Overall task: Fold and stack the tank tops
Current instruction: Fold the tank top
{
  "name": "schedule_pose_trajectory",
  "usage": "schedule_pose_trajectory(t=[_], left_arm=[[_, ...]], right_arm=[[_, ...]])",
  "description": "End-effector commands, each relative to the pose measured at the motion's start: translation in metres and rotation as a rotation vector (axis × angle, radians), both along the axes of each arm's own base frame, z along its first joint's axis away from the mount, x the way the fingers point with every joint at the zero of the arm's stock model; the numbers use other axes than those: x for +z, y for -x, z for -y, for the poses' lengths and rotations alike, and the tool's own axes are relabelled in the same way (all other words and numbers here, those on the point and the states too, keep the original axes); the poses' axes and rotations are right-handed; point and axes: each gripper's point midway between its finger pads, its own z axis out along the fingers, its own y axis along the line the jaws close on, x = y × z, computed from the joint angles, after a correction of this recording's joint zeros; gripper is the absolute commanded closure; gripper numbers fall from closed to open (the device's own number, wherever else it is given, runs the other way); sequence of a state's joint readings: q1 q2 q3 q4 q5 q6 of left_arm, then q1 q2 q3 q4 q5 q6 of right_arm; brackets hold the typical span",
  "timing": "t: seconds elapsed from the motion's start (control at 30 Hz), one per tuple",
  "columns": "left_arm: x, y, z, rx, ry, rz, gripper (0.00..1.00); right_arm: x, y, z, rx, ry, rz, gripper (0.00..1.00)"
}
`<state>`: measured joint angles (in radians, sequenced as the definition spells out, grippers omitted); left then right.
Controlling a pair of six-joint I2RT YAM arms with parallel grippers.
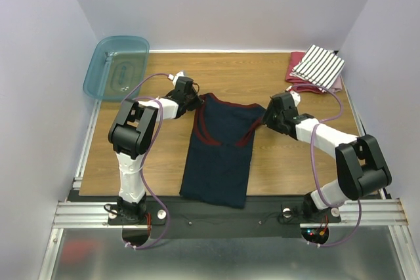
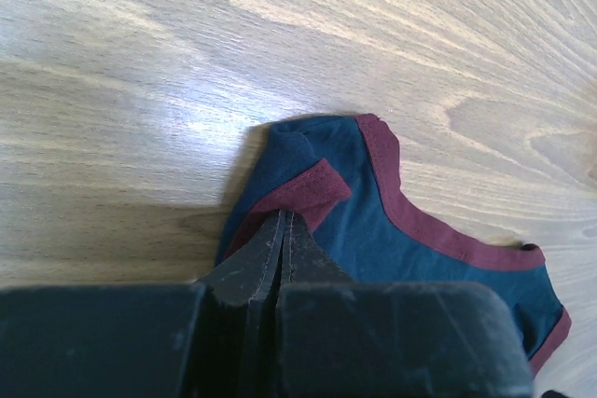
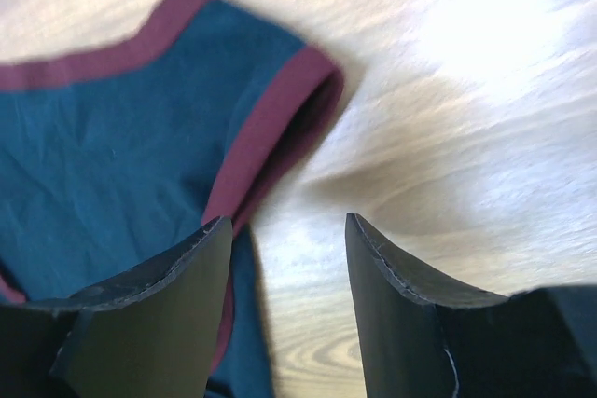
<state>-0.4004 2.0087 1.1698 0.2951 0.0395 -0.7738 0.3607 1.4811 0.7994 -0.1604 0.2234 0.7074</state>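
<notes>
**Left gripper [image 2: 287, 221] pinched on one strap, right gripper [image 3: 287, 226] open at the other**

I have the navy tank top [image 1: 220, 155] lying flat in the middle of the table [image 1: 295, 162]. Its long axis runs straight away from the arm bases, with the hem at the near edge and the straps pointing to the far side. My left jaws are closed on the red trim of the left strap [image 2: 308, 188], so that corner is held. The right jaws stand apart and hold nothing. One finger sits over the trimmed edge of the right strap [image 3: 270, 118] and the other over bare wood. I cannot tell whether either finger touches the cloth.

Each arm is nearest its own strap, so I judge the fold will bring the far end toward me along that long axis. Before that, the right side needs a grip to match the left.

The striped tank top [image 1: 318, 65] lies folded in the far right corner on a red cloth [image 1: 295, 78], well apart. A teal bin [image 1: 98, 63] stands at the far left.
</notes>
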Motion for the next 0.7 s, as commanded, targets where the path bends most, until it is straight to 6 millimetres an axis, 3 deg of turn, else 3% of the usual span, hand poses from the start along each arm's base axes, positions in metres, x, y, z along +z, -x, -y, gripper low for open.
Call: schedule_pose_trajectory(t=[0.0, 0.37, 0.5, 0.67], left_arm=[[0.027, -0.007, 0.0, -0.002, -0.02, 0.054, 0.98], [0.03, -0.011, 0.002, -0.003, -0.014, 0.06, 0.98], [0.031, -0.011, 0.002, -0.004, -0.015, 0.06, 0.98], [0.031, -0.01, 0.002, -0.004, -0.016, 0.057, 0.98]], right_arm=[[0.021, -0.019, 0.02, -0.081, 0.029, 0.091, 0.42], [0.008, -0.051, 0.029, -0.103, -0.007, 0.106, 0.43], [0.011, -0.065, 0.026, -0.103, -0.018, 0.135, 0.48], [0.01, -0.074, 0.026, -0.106, -0.008, 0.139, 0.63]])
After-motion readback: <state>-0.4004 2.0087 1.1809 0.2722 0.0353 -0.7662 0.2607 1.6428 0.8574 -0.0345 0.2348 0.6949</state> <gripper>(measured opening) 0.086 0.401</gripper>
